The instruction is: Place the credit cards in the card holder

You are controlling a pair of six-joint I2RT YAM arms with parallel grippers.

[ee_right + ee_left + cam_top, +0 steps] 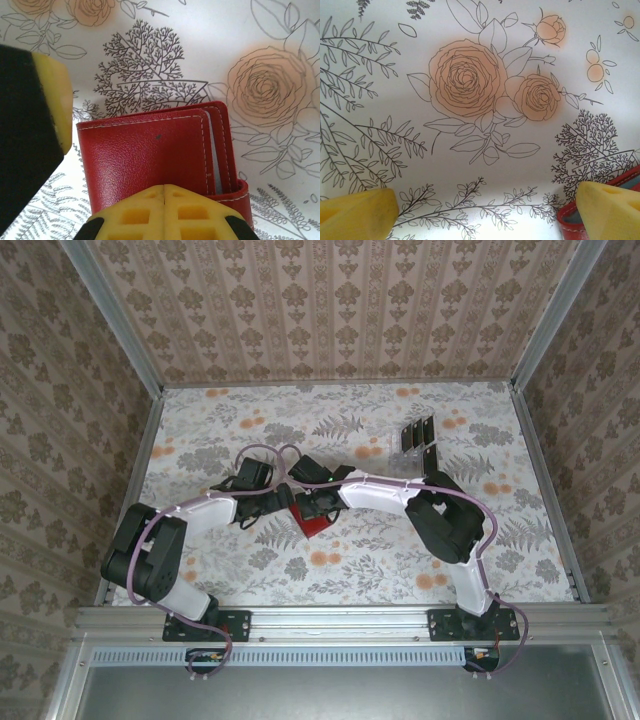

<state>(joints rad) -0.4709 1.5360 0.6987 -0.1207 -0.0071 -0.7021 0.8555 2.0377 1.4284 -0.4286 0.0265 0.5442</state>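
Card holder: the red card holder (150,155) is being left flat on the floral table (520,530), near its middle, folded shut; its tab is being wrapped round the edge at 4 o'clock in the right wrist view, and pale inner leaves are showing at 3 o'clock.

Right gripper: the right gripper (165,197) is being held clenched, the pads meeting with no gap, over the cover's near edge at 6 o'clock; whether a thin layer of cover is being pinched cannot be told. It is probably being kept there to pin the holder while it is opened.

Left gripper: the left gripper (482,215) is being held released, its fingers wide apart with bare table between them; the finger at 5 o'clock is overlapping a corner of the holder, likely so that an edge can be caught.

Credit cards: the credit cards (414,430) are being kept upright in the clear rack (405,462), at 1 o'clock from the holder and well apart from it; none is being carried.

Stage: the holder is judged as being readied, not yet opened; every card is waiting to be moved.
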